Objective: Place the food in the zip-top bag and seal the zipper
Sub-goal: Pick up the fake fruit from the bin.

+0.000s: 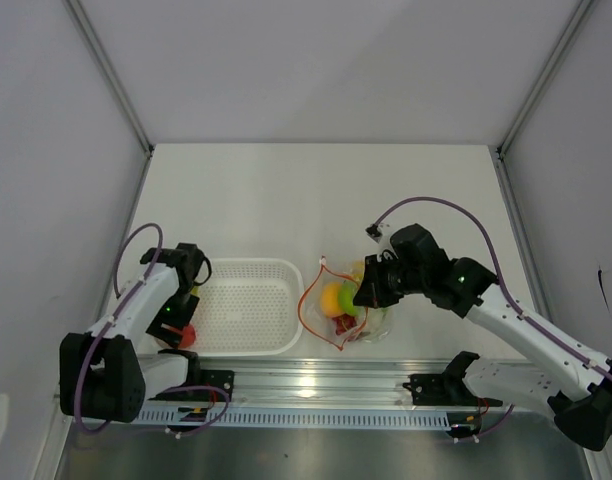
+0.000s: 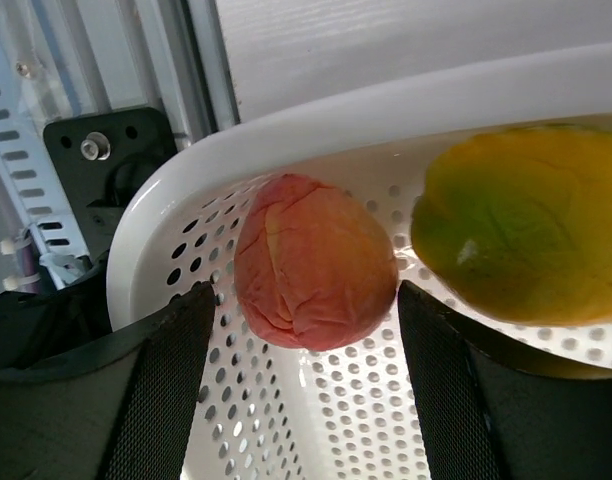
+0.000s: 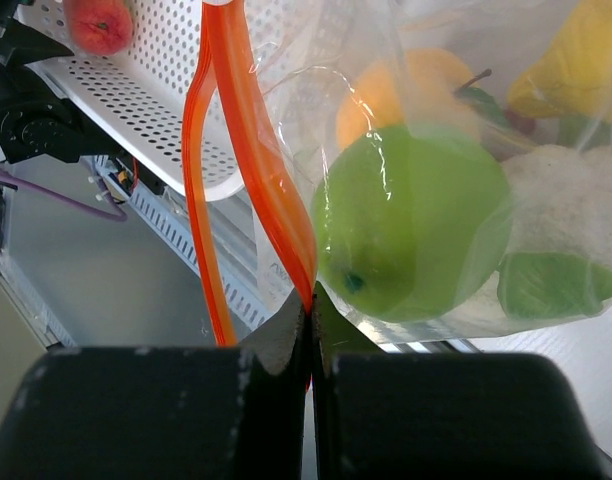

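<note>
White basket (image 2: pixel 316 110) corner holds small red fruit (image 2: pixel 311 265) btwn spread fingers of left gripper (image 2: pixel 306 300), contact unclear; risk: round fruit squirts out on squeeze. Right gripper (image 3: pixel 311 320) clamped on zipper (image 3: pixel 256 170), zip-top bag (image 1: pixel 376 325) mouth gaping; risk: strip slips, mouth flops shut. Count: basket 1 red, 1 yellow-green fruit (image 2: pixel 526 220); bag 1 orange fruit (image 3: pixel 406 85), 1 yellow fruit (image 3: pixel 576 60), 2 green pcs (image 3: pixel 416 220), 1 white lump (image 3: pixel 576 200), dark red bit (image 3: pixel 526 122) mostly hidden

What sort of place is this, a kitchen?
Probably a robotics lab booth: blank white panels enclose the table, robot arms sit on a metal rail, and the fruit in the bag looks plastic.
</note>
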Available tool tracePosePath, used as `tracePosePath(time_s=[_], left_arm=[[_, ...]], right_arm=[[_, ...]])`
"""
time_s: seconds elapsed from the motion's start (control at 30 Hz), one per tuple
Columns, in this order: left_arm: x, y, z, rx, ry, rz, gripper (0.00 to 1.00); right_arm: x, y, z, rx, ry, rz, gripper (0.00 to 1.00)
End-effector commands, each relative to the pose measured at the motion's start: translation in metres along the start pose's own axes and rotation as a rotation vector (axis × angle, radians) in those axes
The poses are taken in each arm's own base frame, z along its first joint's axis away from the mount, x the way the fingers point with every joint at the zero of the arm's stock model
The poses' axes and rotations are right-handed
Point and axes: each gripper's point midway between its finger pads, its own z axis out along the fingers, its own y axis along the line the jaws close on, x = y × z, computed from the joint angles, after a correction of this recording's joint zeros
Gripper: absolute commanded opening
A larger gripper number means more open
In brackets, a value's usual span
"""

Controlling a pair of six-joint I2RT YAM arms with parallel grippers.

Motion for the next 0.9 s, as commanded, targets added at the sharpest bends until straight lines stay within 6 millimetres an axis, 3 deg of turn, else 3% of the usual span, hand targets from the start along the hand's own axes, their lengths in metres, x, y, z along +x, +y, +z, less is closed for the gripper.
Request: tracePosePath(time_s=[0.0, 0.13, 0.27, 0.43, 0.5, 0.57, 0.7, 0.73, 0.87], left_arm=[[0.01, 0.015, 0.007, -0.092, 0.041, 0.059, 0.76], [0.012, 0.011, 0.014, -0.084, 0.039, 0.058, 0.72], [0.015, 0.01, 0.016, -0.064, 0.043, 0.06, 0.51], [0.011, 0.007, 0.014, -0.035, 0.029, 0.071, 0.45], [0.011, 0.001, 0.011, -0.009, 0.039, 0.087, 0.34], [0.011, -0.004, 0.007, 0.021, 0.043, 0.094, 0.27], [0.008, -0.015, -0.007, 0.075, 0.017, 0.131, 0.25], [0.005, -0.024, -0.019, 0.117, 0.001, 0.145, 0.24], [0.005, -0.038, -0.045, 0.207, -0.035, 0.214, 0.06]], right_arm=[[-0.005, 0.005, -0.006, -0.018, -0.033, 0.001, 0.0], [-0.003, 0.003, -0.007, -0.01, -0.033, 0.013, 0.0], [-0.003, 0.003, -0.008, -0.007, -0.038, 0.018, 0.0], [-0.005, 0.004, -0.007, -0.011, -0.044, 0.03, 0.0], [-0.005, 0.003, -0.006, -0.01, -0.042, 0.032, 0.0], [-0.005, 0.002, -0.005, 0.0, -0.044, 0.035, 0.0], [-0.004, -0.005, -0.004, 0.034, -0.043, 0.045, 0.0], [-0.005, -0.005, -0.005, 0.036, -0.046, 0.047, 0.0], [-0.009, -0.007, -0.009, 0.063, -0.063, 0.062, 0.0]])
